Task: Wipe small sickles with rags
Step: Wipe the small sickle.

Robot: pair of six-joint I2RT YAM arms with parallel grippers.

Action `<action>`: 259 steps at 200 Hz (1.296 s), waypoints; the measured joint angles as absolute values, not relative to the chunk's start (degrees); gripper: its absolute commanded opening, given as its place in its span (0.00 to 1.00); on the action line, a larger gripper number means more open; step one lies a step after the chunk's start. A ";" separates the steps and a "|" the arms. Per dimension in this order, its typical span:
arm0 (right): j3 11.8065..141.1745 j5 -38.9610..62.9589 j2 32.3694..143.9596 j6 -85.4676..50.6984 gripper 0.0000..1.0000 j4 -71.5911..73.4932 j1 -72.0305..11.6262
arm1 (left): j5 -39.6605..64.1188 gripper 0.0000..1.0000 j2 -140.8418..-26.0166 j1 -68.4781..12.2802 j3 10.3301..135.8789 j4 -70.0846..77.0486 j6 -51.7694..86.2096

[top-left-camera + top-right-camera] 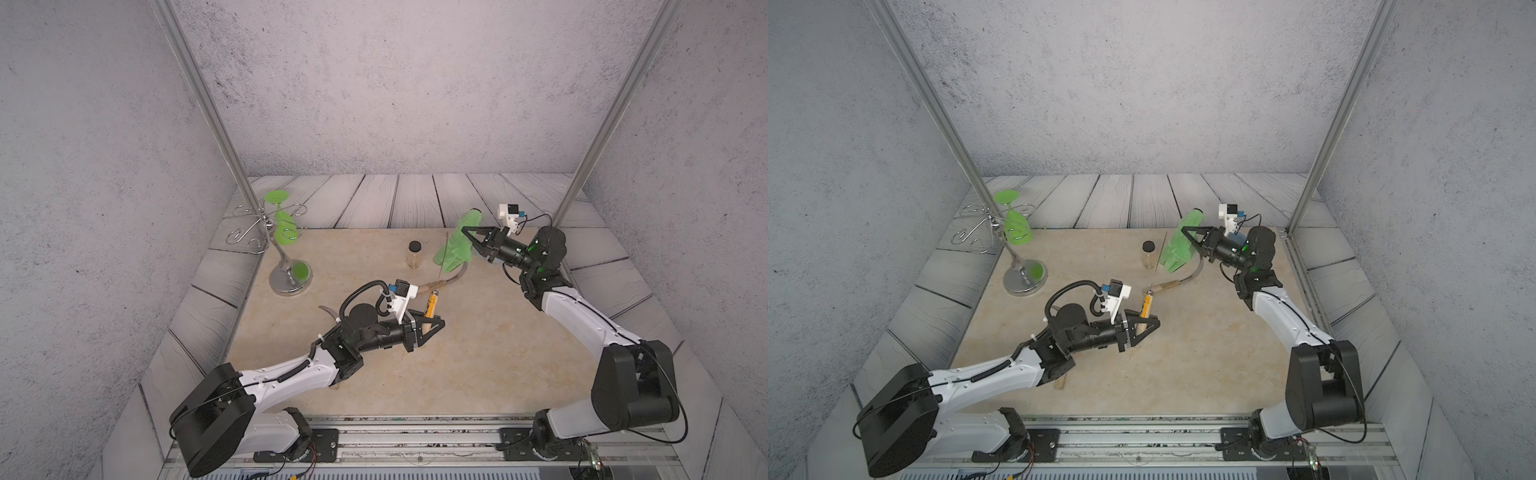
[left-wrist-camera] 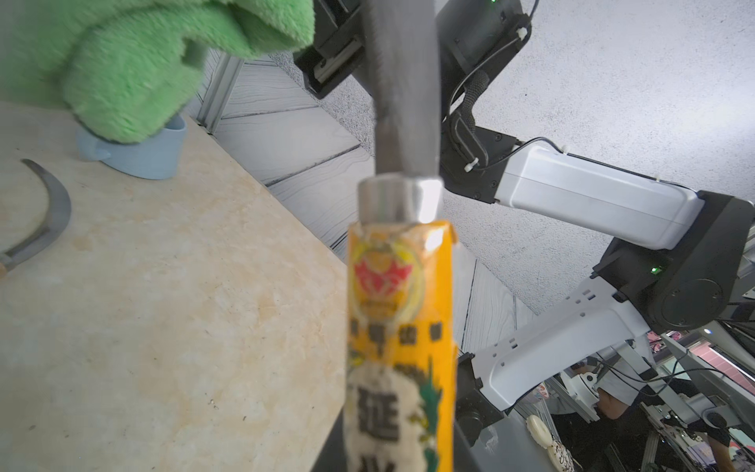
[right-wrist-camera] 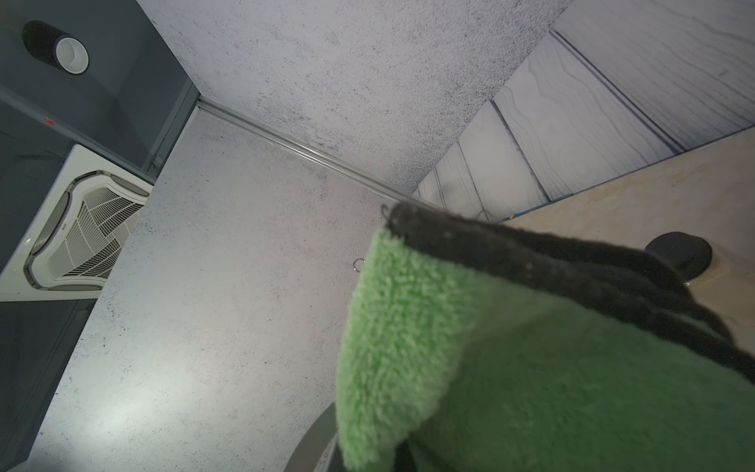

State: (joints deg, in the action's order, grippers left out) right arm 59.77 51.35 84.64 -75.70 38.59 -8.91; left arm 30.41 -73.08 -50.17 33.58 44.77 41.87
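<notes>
Jaws of left gripper are closed on the handle of a small sickle, blade pointing up beside the green rag, which right gripper pinches tightly. The left wrist view shows its yellow label; the right wrist view shows the rag's dark edging. Second sickle is mostly hidden under left arm.

Left arm and right arm: white shells between black joint housings, thin black cables, one ribbed black hose, white wrist camera mount with blue block, black triangular jaws, green joint lights.
</notes>
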 measured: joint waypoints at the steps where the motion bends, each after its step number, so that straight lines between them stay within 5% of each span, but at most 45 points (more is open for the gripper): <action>1: 59.77 51.37 84.68 -75.79 0.08 38.70 -8.91 | 30.44 0.00 -73.19 -50.22 33.58 44.86 41.87; 259: 54.22 42.85 89.67 -94.56 0.07 72.38 -18.57 | 28.58 0.00 -80.88 -48.73 42.70 42.48 41.98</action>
